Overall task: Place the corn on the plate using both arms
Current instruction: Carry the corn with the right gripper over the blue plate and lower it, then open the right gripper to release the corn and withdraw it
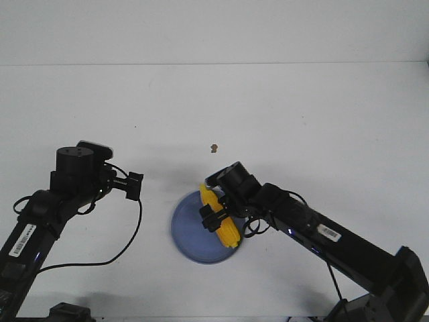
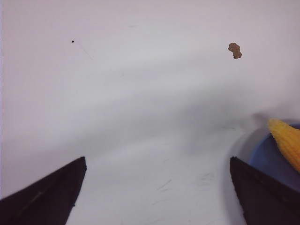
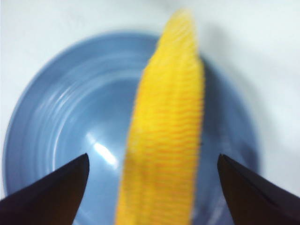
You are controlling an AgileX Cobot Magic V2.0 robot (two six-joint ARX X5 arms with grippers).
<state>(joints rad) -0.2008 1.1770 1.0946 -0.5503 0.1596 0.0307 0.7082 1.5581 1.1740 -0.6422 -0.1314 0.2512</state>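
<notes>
The yellow corn (image 1: pixel 228 233) lies across the right part of the blue plate (image 1: pixel 188 231), its thin tip pointing to the back. My right gripper (image 1: pixel 216 215) is over the cob's middle. In the right wrist view the jaws (image 3: pixel 153 157) stand open, with gaps on both sides of the corn (image 3: pixel 168 117) above the plate (image 3: pixel 70 103). My left gripper (image 1: pixel 136 186) is open and empty over bare table to the left of the plate. In the left wrist view (image 2: pixel 158 159) the corn's tip (image 2: pixel 287 140) and the plate's rim (image 2: pixel 265 157) show beside one finger.
A tiny brown speck (image 1: pixel 213 147) lies on the white table behind the plate; it also shows in the left wrist view (image 2: pixel 235 50). Black cables trail from both arms near the front edge.
</notes>
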